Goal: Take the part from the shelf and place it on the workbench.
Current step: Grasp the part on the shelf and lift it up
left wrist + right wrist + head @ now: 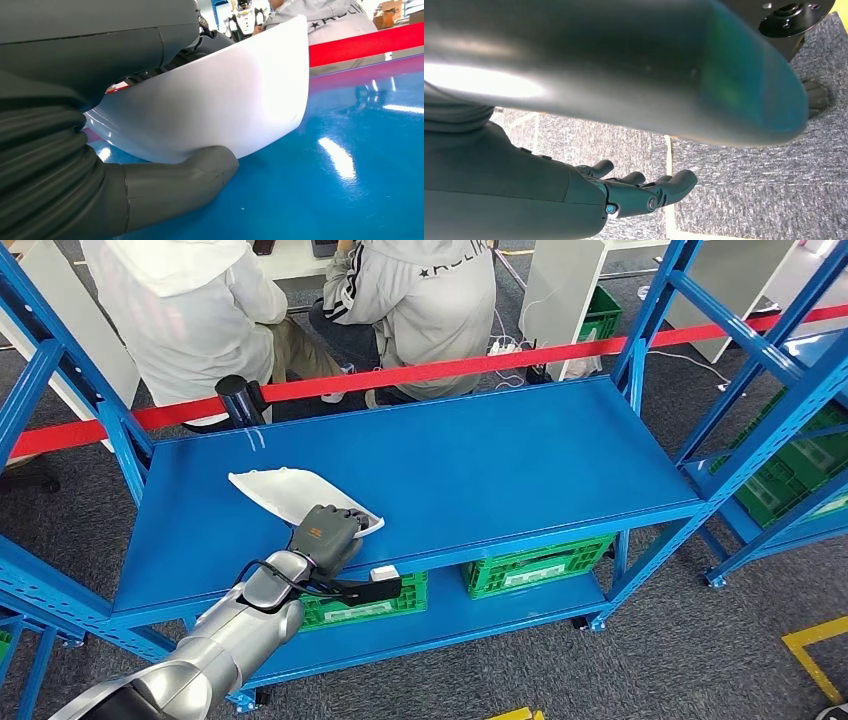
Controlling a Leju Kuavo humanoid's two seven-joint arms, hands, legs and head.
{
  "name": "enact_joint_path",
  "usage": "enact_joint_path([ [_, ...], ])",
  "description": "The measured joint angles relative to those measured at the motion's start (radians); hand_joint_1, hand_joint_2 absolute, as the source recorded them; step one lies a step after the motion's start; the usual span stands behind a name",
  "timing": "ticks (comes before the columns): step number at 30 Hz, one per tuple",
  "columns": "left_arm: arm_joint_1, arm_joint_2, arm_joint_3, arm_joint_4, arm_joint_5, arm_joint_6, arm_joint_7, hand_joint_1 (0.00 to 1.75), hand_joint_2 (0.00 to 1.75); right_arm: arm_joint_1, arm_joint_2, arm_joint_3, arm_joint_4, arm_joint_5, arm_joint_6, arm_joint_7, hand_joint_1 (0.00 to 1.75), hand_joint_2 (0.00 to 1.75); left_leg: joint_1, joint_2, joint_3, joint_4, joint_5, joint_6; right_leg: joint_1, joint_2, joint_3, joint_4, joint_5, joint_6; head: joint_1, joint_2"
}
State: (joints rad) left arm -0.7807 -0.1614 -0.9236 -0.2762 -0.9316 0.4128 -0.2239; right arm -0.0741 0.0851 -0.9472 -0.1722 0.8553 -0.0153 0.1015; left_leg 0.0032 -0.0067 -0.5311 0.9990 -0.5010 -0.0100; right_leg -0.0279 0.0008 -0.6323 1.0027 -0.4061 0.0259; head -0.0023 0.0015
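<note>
The part [275,488] is a curved white shell lying on the top board of the blue shelf [500,460], toward its left front. My left hand [325,532] is over the shell's near end. In the left wrist view the grey thumb [190,175] lies under the white part's [225,100] lower edge and the darker fingers reach over its upper rim, so the hand [65,160] grips it. The shell's far end is still close to the glossy blue board [350,165]. My right hand [624,192] hangs over grey carpet, fingers loosely apart, holding nothing.
Green crates [535,565] stand on the lower board. A red barrier band [450,368] and a black post [240,398] run behind the shelf, where two people sit. A second blue rack [800,470] stands at the right. Yellow floor marking [815,650] shows at the near right.
</note>
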Motion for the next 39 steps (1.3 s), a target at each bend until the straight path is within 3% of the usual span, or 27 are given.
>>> enact_joint_path([
  [25, -0.002, 0.002, 0.021, 0.0, 0.061, 0.006, -0.077, 1.75, 1.75, 0.0, 0.0, -0.001, 0.0, 0.003, -0.002, 0.0, 0.0, 0.0, 0.0, 0.0, 0.0, 0.0, 0.0, 0.0, 0.0, -0.001, 0.0, 0.0, 0.0, 0.0, 0.0, 0.0],
  [39, -0.001, -0.01, 0.045, -0.006, 0.067, 0.088, -0.098, 1.75, 1.75, 0.0, 0.0, -0.008, 0.0, 0.001, -0.008, 0.001, 0.0, 0.0, 0.0, 0.0, 0.0, 0.0, 0.0, 0.0, 0.0, -0.001, 0.0, 0.0, 0.0, 0.0, 0.0, 0.0],
])
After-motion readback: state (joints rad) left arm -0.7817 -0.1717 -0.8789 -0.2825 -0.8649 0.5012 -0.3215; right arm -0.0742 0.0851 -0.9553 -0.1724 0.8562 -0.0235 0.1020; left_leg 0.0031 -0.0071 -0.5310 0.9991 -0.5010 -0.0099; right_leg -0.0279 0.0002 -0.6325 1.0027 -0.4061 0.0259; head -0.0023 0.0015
